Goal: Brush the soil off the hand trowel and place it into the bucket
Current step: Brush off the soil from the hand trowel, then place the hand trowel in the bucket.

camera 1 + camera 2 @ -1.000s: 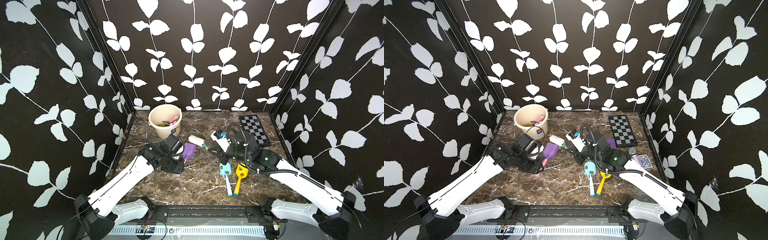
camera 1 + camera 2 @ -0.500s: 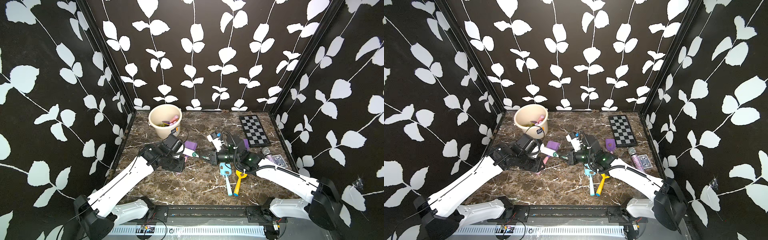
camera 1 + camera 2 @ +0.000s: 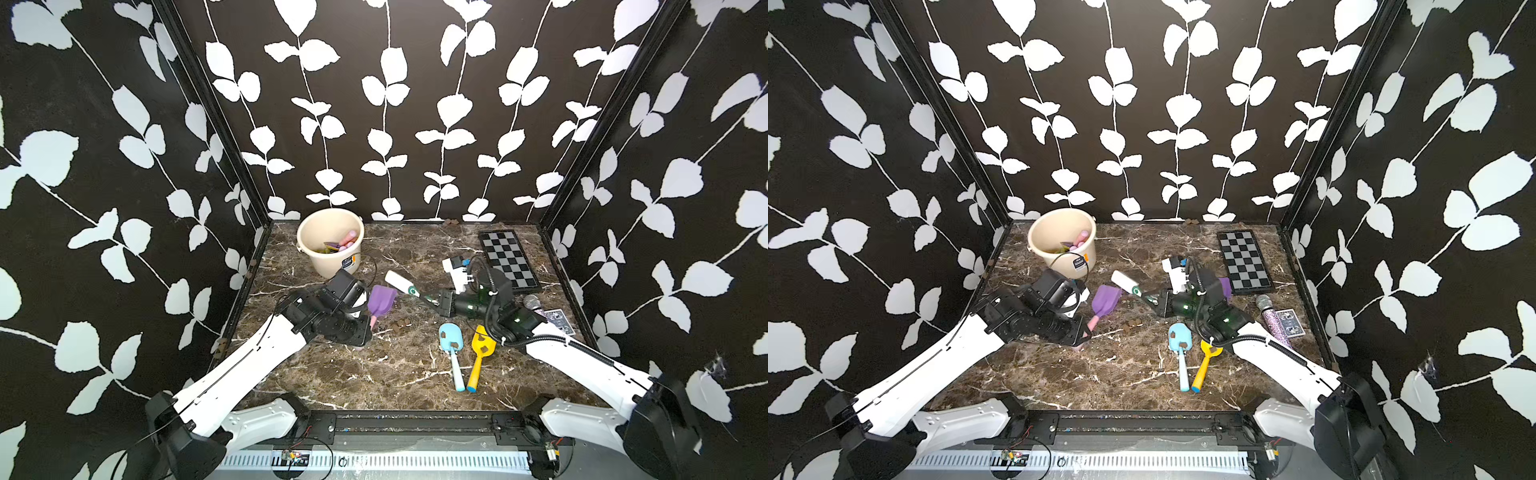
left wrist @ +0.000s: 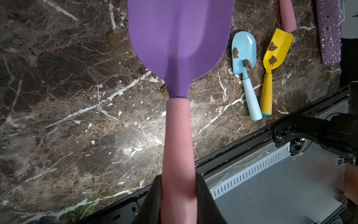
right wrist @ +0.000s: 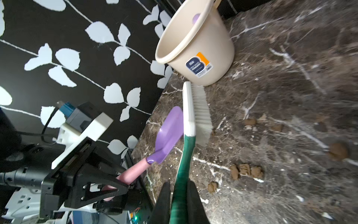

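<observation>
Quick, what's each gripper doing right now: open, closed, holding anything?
Left gripper: closed on the purple trowel, by its pink handle.
Right gripper: closed on the brush, by its green handle.

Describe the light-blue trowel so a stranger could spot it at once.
On the marble table, right of centre near the robot-side edge, two trowels lie side by side, both carrying soil clumps. Yours is the light-blue trowel with a pale handle, on the left; its neighbour, the yellow trowel, has a yellow handle tipped blue.

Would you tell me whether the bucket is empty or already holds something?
Not empty: the bucket stands upright, and in both top views pink-handled items lie inside it.
</observation>
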Tool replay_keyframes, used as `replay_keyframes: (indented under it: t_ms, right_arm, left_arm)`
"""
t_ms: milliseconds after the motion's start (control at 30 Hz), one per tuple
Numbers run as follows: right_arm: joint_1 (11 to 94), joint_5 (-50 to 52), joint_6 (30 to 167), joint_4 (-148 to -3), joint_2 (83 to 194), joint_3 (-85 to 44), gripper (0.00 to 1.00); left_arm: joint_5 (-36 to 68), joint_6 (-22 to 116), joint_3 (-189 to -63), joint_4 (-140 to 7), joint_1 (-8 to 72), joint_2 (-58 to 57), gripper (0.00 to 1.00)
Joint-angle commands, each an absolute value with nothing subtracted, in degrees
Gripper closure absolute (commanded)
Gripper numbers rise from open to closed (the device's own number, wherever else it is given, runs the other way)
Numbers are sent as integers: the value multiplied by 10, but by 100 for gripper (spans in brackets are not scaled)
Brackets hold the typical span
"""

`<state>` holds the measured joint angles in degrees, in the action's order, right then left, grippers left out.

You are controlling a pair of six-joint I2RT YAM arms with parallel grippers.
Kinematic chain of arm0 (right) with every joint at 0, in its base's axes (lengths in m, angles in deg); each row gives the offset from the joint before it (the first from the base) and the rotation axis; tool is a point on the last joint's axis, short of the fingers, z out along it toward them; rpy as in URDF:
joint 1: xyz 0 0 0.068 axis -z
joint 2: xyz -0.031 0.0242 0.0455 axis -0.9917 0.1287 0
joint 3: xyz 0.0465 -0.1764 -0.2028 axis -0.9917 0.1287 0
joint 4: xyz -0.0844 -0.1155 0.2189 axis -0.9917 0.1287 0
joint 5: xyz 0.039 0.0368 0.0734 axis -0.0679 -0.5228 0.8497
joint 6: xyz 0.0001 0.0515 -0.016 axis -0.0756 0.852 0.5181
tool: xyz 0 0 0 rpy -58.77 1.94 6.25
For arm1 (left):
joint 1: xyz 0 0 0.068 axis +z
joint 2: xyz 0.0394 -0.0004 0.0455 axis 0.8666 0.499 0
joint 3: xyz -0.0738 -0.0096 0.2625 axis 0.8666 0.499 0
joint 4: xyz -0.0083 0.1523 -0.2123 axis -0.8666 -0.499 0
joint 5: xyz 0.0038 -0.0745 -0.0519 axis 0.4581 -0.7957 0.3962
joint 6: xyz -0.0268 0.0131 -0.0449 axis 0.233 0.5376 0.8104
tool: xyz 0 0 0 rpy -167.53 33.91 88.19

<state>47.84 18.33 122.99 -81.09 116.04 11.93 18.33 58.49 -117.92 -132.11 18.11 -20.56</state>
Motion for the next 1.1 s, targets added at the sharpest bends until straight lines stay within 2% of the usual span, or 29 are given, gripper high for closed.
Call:
replay_keyframes:
  t_ms: [0, 167, 400, 533, 600, 733, 933, 1067]
  right_arm:
    - [496, 149, 1213, -801, 1119, 126, 100]
    - [499, 97, 1183, -777, 1079, 142, 100]
    - [499, 72, 1235, -835, 1061, 187, 100]
    - [499, 63, 1255, -834, 1044, 199, 100]
    - [499, 60, 1255, -820, 1033, 200, 100]
    - [499, 41, 1251, -798, 1009, 204, 100]
    - [499, 39, 1241, -779, 997, 202, 100]
    - [499, 41, 1245, -777, 992, 205, 100]
  left_arm:
    - [195, 588, -1181, -1307, 182, -225, 100]
    - [197, 607, -1236, -1267, 195, -206, 100]
    - [120, 687, -1394, -1199, 335, -106, 100]
    - [54, 794, -1431, -1114, 415, -56, 100]
    - [56, 844, -1460, -1118, 438, -25, 100]
    - [75, 964, -1506, -1136, 466, 28, 100]
    - [114, 1145, -1486, -1082, 479, 50, 100]
    - [96, 1235, -1476, -1020, 485, 78, 100]
